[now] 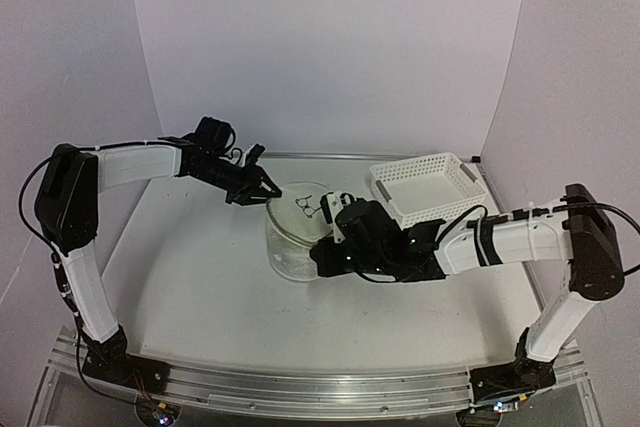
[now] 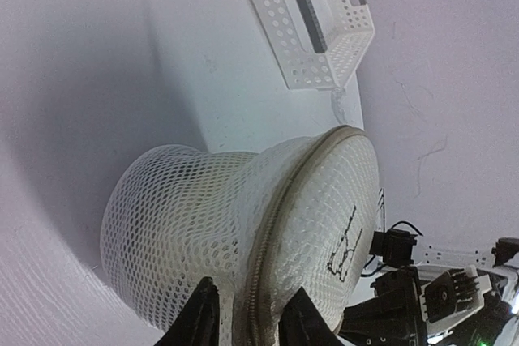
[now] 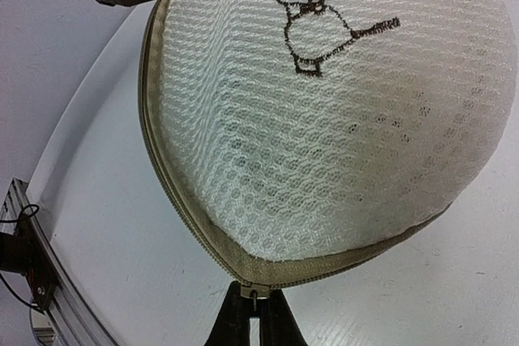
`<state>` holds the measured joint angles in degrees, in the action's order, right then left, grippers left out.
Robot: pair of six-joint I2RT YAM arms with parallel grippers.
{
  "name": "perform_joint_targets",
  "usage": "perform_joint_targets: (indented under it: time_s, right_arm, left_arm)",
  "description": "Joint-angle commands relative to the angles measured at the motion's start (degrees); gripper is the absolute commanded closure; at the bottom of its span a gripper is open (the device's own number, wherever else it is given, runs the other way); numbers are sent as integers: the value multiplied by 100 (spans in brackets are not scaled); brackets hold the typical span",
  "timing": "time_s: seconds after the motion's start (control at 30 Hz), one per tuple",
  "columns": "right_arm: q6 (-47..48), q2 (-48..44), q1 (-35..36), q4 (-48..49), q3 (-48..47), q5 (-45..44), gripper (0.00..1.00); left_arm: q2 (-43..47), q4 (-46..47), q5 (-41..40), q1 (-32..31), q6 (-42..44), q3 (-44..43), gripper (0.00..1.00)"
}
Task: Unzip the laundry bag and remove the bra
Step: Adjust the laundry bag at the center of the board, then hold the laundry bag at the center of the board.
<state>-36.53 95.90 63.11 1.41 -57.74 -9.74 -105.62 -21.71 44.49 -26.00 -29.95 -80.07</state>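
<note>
The laundry bag point(image 1: 296, 235) sits in the middle of the desk point(image 1: 190, 277), a white mesh drum whose round face carries the black bra pictogram point(image 3: 324, 14). The perforated basket point(image 1: 425, 185) stands just beyond it toward the upper right of the overhead view.

The right jaws are pinched together on the zipper pull point(image 3: 256, 296), at the bottom centre of the right wrist view, their fingers point(image 3: 235, 322) closed to a sliver. From there the tan zipper point(image 3: 162, 160) curves up the left of that frame and also runs off to the right, following the rim of the face. It looks closed on both sides of the pull, so the unzipping seems barely begun. No bra shows through the mesh.

The left jaws stand narrowly apart at the bag's upper-left rim in the overhead view. Their fingers point(image 2: 203, 313) straddle the zipper band, and I cannot tell whether they touch the mesh.

The move turns on this: the pull lies at the lower-right rim, in the right jaws, roughly opposite the left ones. It must travel around the rim, not straight out, and the bag will probably need bracing from the left.
</note>
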Motion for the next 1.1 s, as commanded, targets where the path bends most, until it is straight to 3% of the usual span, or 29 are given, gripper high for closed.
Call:
perform_joint_targets:
  time_s: [0.0,0.17,0.27,0.53,0.73,1.07]
  right_arm:
    - [-405,211,63,-19,-495,-310,100]
    - [-678,429,69,-27,-739,-446,100]
    - [-735,498,74,-30,-812,-450,100]
    - [-715,687,70,-27,-952,-460,100]
    - [-669,743,74,-1,-1035,-506,100]
    - [-576,764,70,131,-1071,-458,100]
  left_arm:
    - [39,-271,-760,120,224,-400,70]
    - [465,-413,-1602,153,105,-263,50]
    - [804,-470,-1927,167,6,-107,45]
    - [1800,-440,-1719,163,-494,583,24]
    - [2495,337,-1047,148,-1276,1595,22]
    - [3017,2760,-795,-363,-3297,3461,22]
